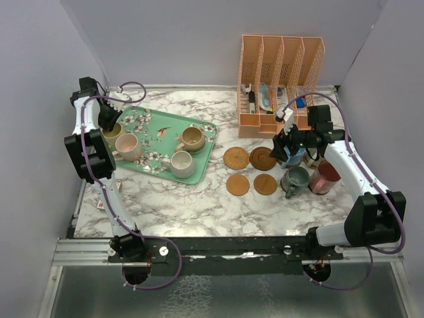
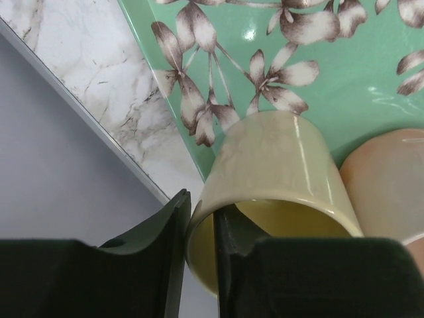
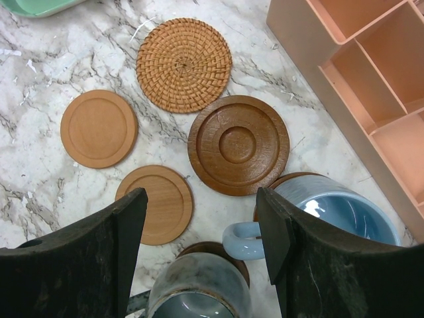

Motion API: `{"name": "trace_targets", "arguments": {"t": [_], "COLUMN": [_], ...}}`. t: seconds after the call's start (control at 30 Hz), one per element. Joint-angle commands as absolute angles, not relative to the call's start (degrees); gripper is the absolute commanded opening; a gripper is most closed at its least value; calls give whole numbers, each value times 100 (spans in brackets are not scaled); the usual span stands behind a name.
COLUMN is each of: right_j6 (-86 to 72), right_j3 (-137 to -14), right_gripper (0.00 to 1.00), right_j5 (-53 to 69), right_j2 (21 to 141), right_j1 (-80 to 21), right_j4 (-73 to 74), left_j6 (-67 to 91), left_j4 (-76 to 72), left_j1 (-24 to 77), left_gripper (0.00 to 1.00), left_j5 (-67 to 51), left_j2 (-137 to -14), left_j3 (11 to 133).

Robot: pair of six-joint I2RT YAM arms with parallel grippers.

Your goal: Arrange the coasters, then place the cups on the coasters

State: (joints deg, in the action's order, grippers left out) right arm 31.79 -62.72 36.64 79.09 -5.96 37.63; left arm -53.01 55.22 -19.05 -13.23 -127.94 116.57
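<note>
On tray (image 1: 207, 134), we see four cups (image 1: 192, 138); our left gripper (image 2: 199, 232) pinches yellow cup (image 2: 278, 159) wall. Our right gripper (image 3: 201, 199) hangs open above blue cup (image 3: 344, 205), near four bare coasters (image 3: 238, 144) on table (image 1: 165, 205).

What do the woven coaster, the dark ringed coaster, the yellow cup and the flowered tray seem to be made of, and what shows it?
Woven coaster: likely rattan or cane, matt; coiled braided strands.
Dark ringed coaster: probably wood, satin; turned rings, faint grain.
Yellow cup: glazed ceramic; glossy highlights, thick wall.
Flowered tray: glossy, perhaps melamine or enamelled metal; the printed surface leaves it open.
</note>
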Motion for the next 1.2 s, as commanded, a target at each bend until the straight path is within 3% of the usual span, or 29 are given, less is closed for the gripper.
{"name": "trace_targets", "arguments": {"t": [0.0, 0.17, 0.3, 0.8, 1.17], "right_j6": [3266, 3261, 3261, 3100, 2465], "right_j3": [-6248, -6229, -6210, -6174, -6592], "right_gripper": [68, 68, 68, 70, 70], "right_j5": [3571, 3517, 3468, 3471, 3237], "right_j2": [7878, 7877, 7894, 7845, 7897], "right_j1": [-627, -633, -633, -633, -649], "right_j4": [3699, 3683, 3669, 3440, 3117], "left_j6": [-5702, -5926, -6100, -5968, -4250], "left_j4": [5688, 5689, 5695, 5551, 4550], "left_j1": [-1917, -1910, -1879, -1556, -478], "left_gripper": [19, 5, 0, 0, 0], "left_j5": [-1125, -947, -928, -1221, -1520], "left_j2": [-12762, -12812, -12757, -11715, -10153], "left_j3": [11888, 12090, 12226, 12802, 11370]}}
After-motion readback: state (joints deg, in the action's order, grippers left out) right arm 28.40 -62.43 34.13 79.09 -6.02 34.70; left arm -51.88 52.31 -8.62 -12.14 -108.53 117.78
